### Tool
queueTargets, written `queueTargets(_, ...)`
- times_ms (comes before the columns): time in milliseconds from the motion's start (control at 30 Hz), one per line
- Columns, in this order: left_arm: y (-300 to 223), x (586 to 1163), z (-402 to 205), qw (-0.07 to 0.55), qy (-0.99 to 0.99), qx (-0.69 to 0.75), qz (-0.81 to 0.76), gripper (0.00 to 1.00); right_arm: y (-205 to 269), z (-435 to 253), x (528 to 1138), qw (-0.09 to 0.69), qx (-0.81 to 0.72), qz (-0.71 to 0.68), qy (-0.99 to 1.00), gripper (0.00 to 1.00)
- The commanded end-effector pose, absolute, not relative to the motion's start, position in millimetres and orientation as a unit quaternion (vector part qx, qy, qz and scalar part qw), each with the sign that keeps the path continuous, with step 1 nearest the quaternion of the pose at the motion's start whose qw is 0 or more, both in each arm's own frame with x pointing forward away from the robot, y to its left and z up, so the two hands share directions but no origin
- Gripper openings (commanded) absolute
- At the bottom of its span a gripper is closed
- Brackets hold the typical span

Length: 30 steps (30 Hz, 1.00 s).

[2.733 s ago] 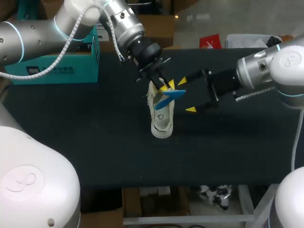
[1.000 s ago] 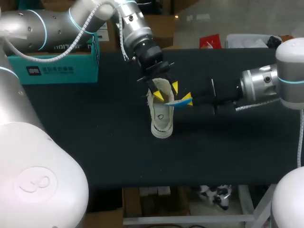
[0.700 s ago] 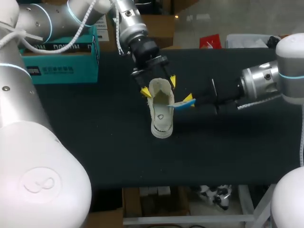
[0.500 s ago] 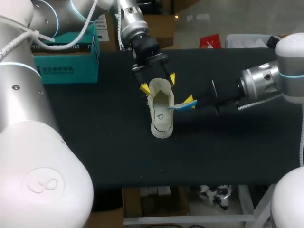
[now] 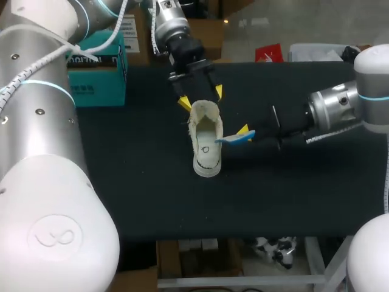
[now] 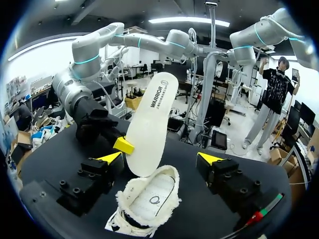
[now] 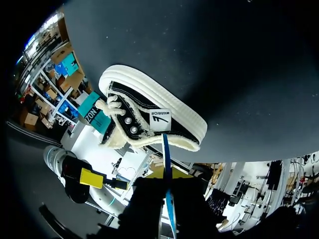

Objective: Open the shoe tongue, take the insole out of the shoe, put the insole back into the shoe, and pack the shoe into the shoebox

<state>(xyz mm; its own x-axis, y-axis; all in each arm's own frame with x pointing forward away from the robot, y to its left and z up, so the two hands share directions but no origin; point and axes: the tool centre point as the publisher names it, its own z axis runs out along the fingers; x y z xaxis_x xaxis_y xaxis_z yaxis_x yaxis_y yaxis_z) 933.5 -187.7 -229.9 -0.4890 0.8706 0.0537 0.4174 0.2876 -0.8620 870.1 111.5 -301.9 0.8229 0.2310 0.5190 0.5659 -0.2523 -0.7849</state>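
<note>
LIGHT | head: even, from overhead — matte black table [image 5: 140, 194] soaks it up, shadows barely show | white left arm [image 5: 42, 152] shell bright at 8 o'clock, soft sheen | left wrist: insole [image 6: 149, 124] brightly lit | right wrist: dim — shoe [image 7: 149, 114] sole palest

Left hand [image 5: 200, 97] behind shoe [image 5: 206, 146], insole [image 5: 233, 139] at its right

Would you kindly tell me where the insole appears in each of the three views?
Head view: insole, a blue sliver beside the shoe, held by the right gripper.
Left wrist view: white sheet standing out of the shoe, ahead of the left gripper.
Right wrist view: thin blue edge between gripper and shoe.
Shared landmark: the shoe.
</note>
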Motion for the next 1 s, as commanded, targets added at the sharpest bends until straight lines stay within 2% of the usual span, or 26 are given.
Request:
queueTargets(33,-190,938,-231,0.285,-0.741,-0.423,0.436,1.0,110,-302,872,0.558,-0.775,-0.15,-0.257,0.0)
queueTargets(133,-188,936,-231,0.268,-0.745,-0.422,0.442,1.0,110,-302,873,0.559,-0.775,-0.148,-0.256,0.0)
queueTargets(467,-184,902,-236,0.13,-0.76,-0.399,0.496,1.0,114,-297,882,0.572,-0.769,-0.157,-0.238,0.0)
queueTargets(667,-187,881,-238,0.038,-0.797,-0.298,0.524,1.0,122,-295,884,0.579,-0.764,-0.161,-0.233,0.0)
queueTargets(1000,-187,881,-238,0.038,-0.797,-0.298,0.524,1.0,127,-291,882,0.575,-0.763,-0.165,-0.248,0.0)
